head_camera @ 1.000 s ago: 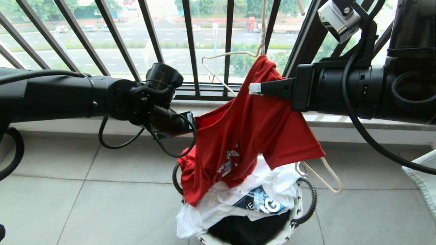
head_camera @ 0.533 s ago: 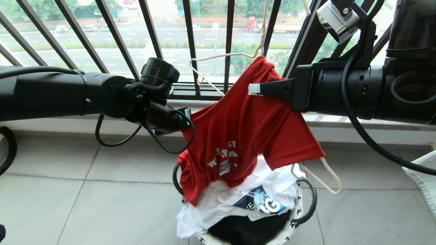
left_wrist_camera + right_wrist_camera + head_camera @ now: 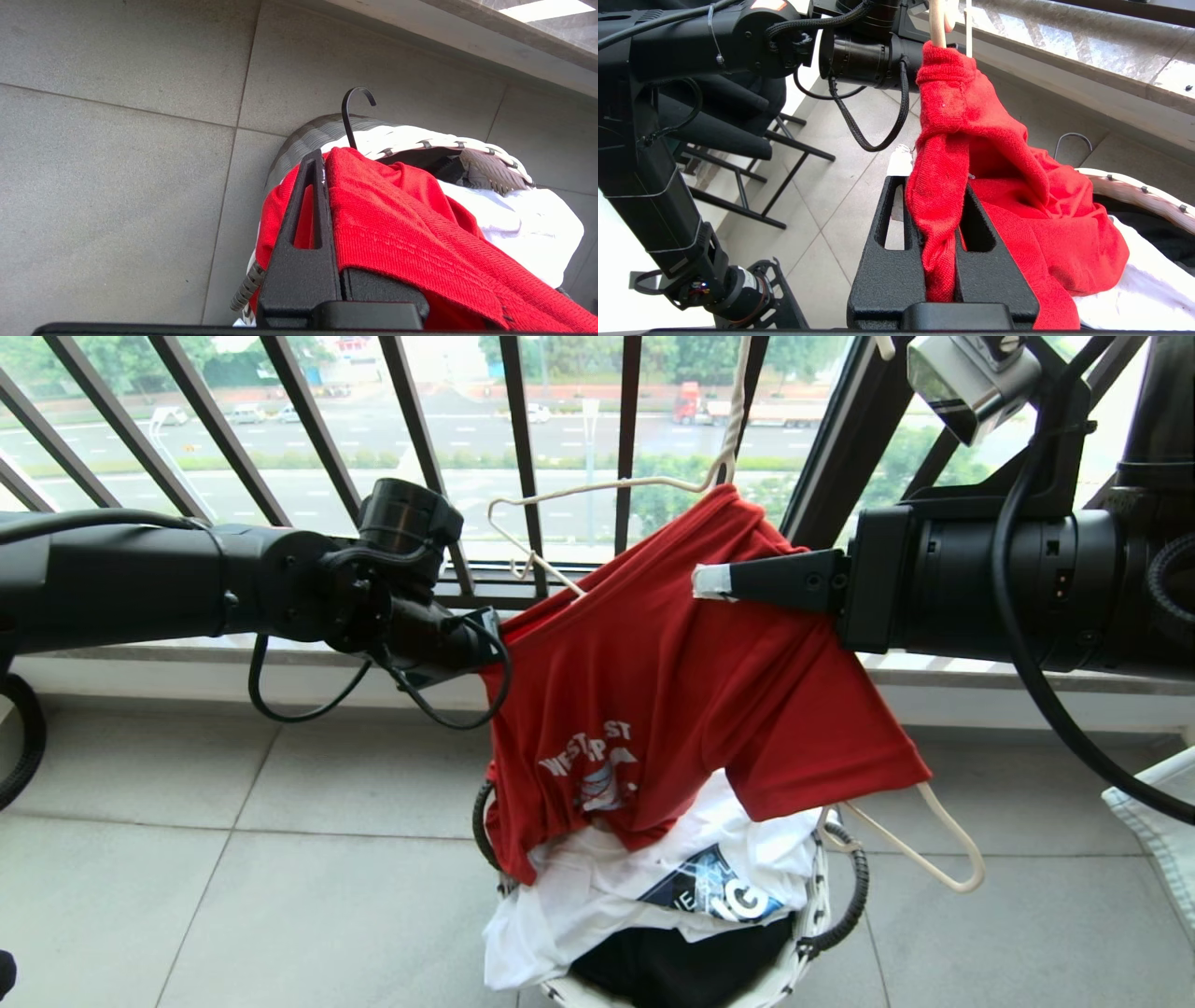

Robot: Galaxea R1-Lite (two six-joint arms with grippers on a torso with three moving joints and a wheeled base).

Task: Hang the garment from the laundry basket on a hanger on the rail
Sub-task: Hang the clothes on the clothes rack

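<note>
Red garment (image 3: 672, 700) largest: hangs above laundry basket (image 3: 812, 905), lower hem touching white T-shirt (image 3: 607, 896) heaped in it. Cream hanger (image 3: 597, 490) threaded through garment, one end poking out above garment's left shoulder, other below right sleeve. My left pincer (image 3: 322, 205) clamped on garment's left edge. My right pincer (image 3: 943, 233) clamped on fold of garment near collar.

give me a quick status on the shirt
Left gripper shut on red shirt. Right gripper shut on shirt too. Hanger half in. Basket below.
</note>
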